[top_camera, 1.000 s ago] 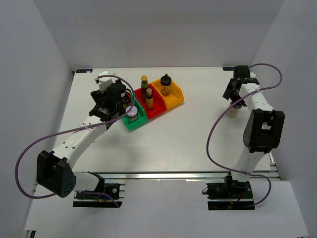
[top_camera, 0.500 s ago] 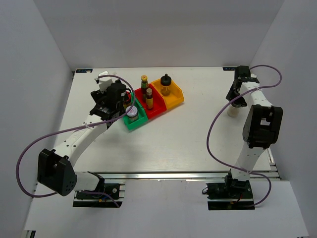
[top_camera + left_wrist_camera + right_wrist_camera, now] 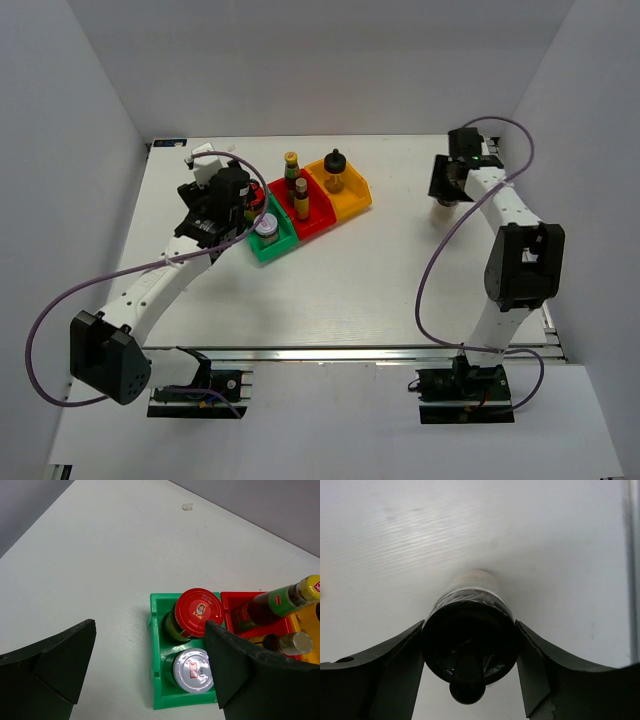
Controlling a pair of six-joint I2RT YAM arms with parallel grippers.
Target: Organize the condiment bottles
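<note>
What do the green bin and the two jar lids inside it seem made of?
The green rectangular bin: moulded plastic, dull sheen on its rim. The round red lid: likely painted metal, glossy, printed logo. The round silvery lid: probably bare metal or foil, bright reflections.

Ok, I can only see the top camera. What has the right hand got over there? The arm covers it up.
Observer: The right wrist camera shows a black-topped shaker with a pale body, pinched between the fingers of the right hand.
Operator: And is the left hand holding something too?
Observer: No. Its wrist camera shows the left hand wide open with nothing between its fingers, hovering at the edge of the green bin.
</note>
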